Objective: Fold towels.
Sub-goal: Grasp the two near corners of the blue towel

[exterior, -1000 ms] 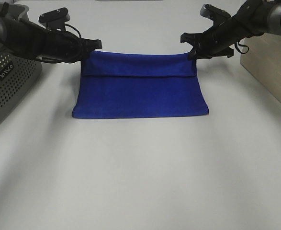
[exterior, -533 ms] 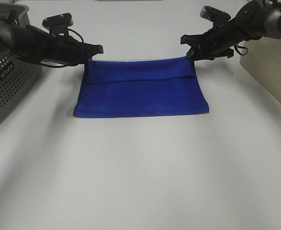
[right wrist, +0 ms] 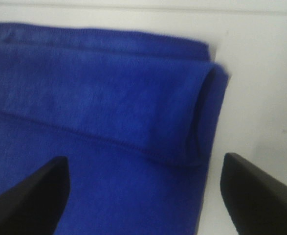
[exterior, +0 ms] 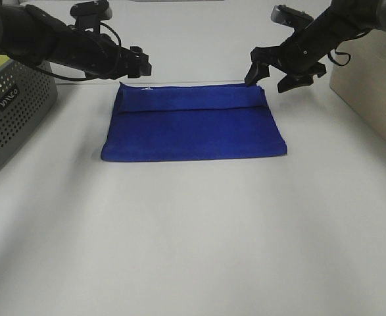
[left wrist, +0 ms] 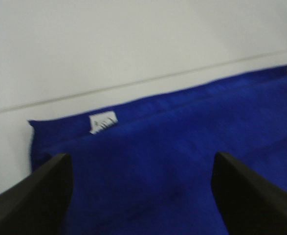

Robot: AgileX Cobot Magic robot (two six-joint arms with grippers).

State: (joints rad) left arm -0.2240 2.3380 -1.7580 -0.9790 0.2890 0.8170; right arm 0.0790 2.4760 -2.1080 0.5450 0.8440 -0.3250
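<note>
royal-blue towel (exterior: 193,128), folded flat; my left pincer (exterior: 140,62) and right pincer (exterior: 269,79) spread empty over its far corners, seemingly so the fold lies undisturbed.

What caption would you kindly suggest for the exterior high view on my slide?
Left end effector and right end effector hover open over the far corners of the folded blue towel.

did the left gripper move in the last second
Yes: the left gripper has lifted off the towel's far corner, sitting higher relative to the basket than before.
</note>
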